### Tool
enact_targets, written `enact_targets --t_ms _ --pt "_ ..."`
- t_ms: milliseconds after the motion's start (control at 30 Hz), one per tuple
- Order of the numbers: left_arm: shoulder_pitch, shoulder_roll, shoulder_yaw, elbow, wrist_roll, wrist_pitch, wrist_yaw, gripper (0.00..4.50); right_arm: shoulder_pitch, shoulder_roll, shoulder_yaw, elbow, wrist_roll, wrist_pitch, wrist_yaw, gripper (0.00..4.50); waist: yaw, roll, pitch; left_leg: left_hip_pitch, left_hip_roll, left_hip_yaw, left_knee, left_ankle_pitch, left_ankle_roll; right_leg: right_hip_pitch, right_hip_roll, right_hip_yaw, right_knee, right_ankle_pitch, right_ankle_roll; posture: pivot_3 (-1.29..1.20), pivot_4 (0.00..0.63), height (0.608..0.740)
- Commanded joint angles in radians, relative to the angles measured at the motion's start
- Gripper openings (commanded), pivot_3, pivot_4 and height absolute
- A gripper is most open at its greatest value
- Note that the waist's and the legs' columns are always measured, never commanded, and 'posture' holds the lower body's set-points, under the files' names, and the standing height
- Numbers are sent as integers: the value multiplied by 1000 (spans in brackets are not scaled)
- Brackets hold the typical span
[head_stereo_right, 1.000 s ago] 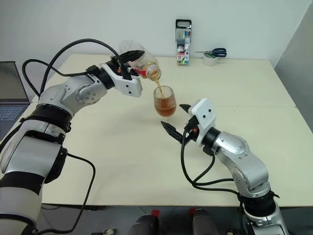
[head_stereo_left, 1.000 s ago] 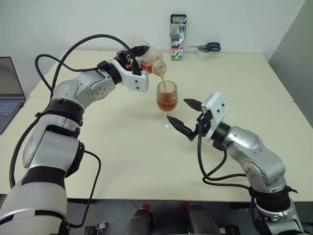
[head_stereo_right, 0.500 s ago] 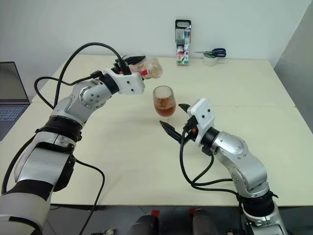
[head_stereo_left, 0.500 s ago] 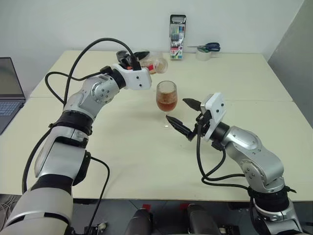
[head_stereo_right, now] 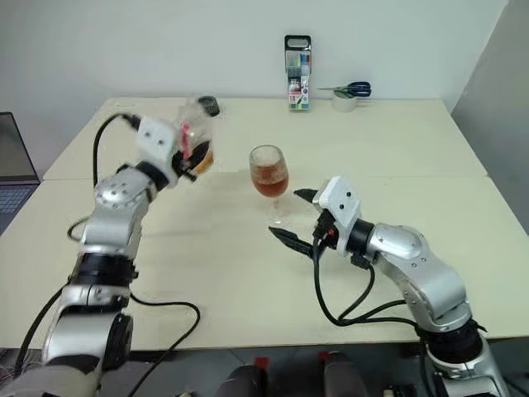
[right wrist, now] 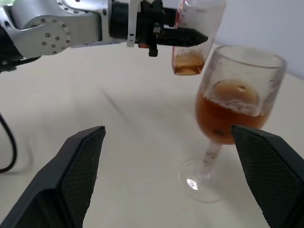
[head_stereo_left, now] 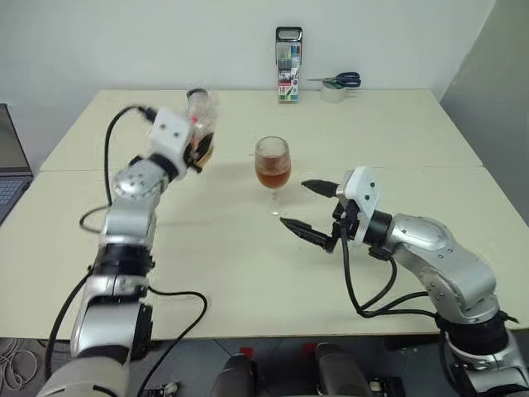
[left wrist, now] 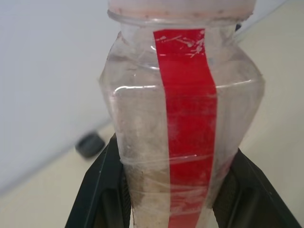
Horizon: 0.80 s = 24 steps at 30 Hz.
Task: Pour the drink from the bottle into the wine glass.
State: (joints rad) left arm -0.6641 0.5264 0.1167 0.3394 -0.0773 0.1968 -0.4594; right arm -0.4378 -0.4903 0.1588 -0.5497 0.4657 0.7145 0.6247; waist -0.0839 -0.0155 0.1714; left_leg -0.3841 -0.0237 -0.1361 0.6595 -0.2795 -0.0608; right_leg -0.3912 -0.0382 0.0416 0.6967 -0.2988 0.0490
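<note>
Half-full wine glass (head_stereo_left: 273,164) on table (head_stereo_left: 248,265) — bottle (head_stereo_left: 199,132) swung back upright, off to its left, clamped in left gripper (right wrist: 183,35), dregs only. Right gripper (head_stereo_left: 312,208) gaping beside stem, empty — pour looks done.

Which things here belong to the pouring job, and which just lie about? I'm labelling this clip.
Job: bottle in left gripper; drink; wine glass.
Lying about: marker pack, scissors, tape roll, laptop.
</note>
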Motion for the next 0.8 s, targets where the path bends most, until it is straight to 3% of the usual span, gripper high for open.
enact_targets --t_ms 33,233,600,800 --pt "50 2 95 -122 -79 127 40 1724 -53 1 -13 -33 42 28 18 4500 2 0 0 0 0 0 1 0 0 0 0 0 0 0 0 0 150 740" --pt "167 -16 171 -182 -138 193 78 1724 -115 9 34 12 28 39 31 4500 16 -1 0 0 0 0 2 0 0 2 -1 0 0 0 0 0 150 740" --pt "199 -70 207 -115 -188 148 98 1724 -148 24 65 57 -3 22 37 4500 36 -1 -1 0 0 1 2 0 0 2 -2 0 -1 0 0 0 150 740" --pt "213 -67 195 -103 -183 105 89 3673 -148 32 64 53 -8 29 35 4500 36 -1 -1 0 0 1 2 0 0 1 -2 0 -1 0 0 0 150 740"
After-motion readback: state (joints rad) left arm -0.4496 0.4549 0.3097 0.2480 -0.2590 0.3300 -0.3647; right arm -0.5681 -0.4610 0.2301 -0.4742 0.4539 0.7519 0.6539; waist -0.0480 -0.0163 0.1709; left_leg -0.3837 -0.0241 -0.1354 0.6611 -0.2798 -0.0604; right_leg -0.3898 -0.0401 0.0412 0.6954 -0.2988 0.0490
